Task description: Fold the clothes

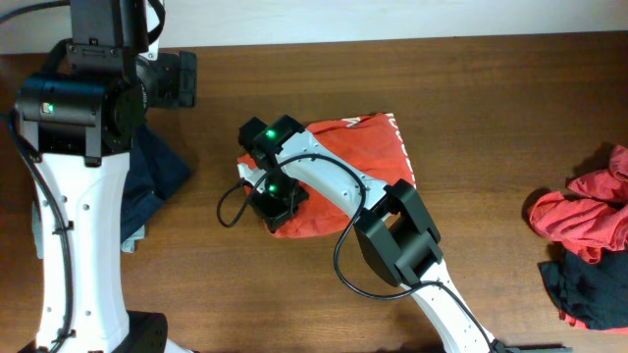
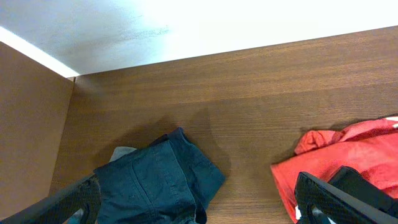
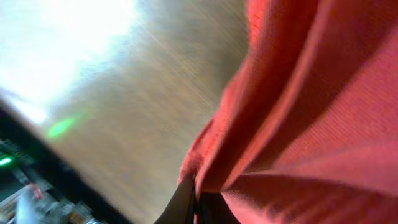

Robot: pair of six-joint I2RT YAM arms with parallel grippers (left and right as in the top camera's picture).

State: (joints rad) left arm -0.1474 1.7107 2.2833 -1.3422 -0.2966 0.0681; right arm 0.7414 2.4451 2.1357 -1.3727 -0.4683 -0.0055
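We see our right gripper [image 3: 196, 202] clamped shut on a fold of the orange-red T-shirt [image 1: 365, 147], which spreads over the table [image 1: 491, 118] beyond its fingertips, while our left gripper [image 2: 199, 208] stands wide open over the dark navy garment [image 2: 155, 183].

I note a brown wood-grain table [image 1: 491, 118] filling the overhead view. A brightly lit white wall [image 1: 412, 18] borders it at 12 o'clock. Left wrist view: brown panel [image 2: 31, 137] at 9 o'clock.
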